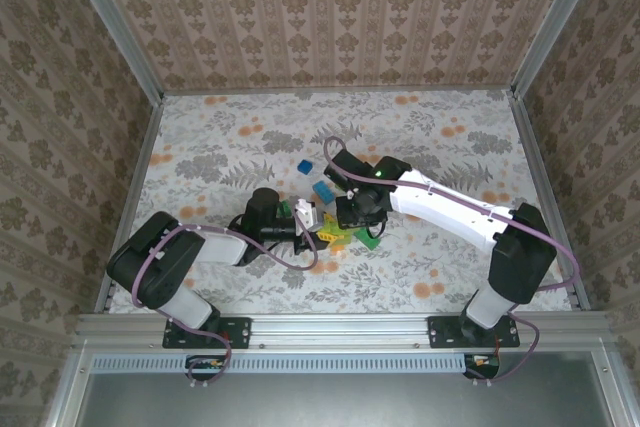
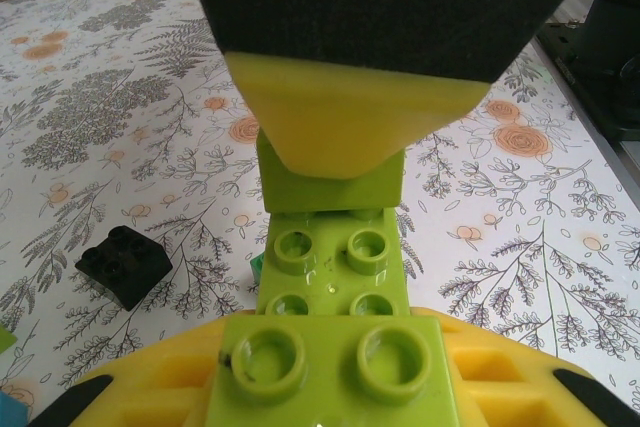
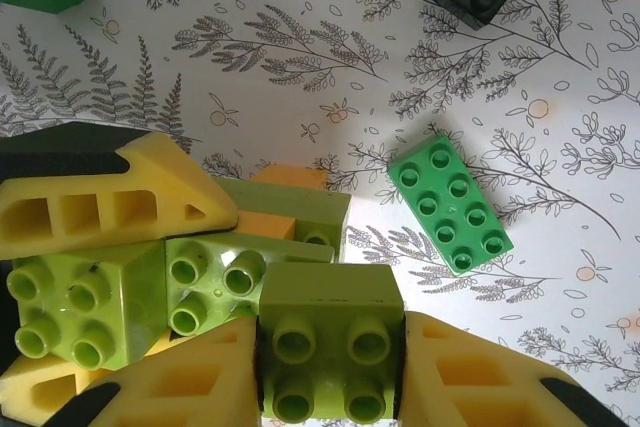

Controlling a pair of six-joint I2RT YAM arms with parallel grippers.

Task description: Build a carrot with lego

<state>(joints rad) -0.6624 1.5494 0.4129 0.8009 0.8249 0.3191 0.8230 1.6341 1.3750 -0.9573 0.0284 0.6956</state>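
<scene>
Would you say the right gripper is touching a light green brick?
Touching: right wrist view, the right gripper clamps the light green brick on both sides.

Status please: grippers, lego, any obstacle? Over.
Left gripper shut on light green brick. Right gripper shut on second light green brick, bricks touching. Dark green brick loose nearby.

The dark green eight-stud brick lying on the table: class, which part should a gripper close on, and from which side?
Probably the two long side walls of the dark green eight-stud brick, coming straight down. It lies flat, studs up, table bare around it; those walls are flat, parallel and span its narrower width. It sits diagonally, so turn the jaws to match.
</scene>
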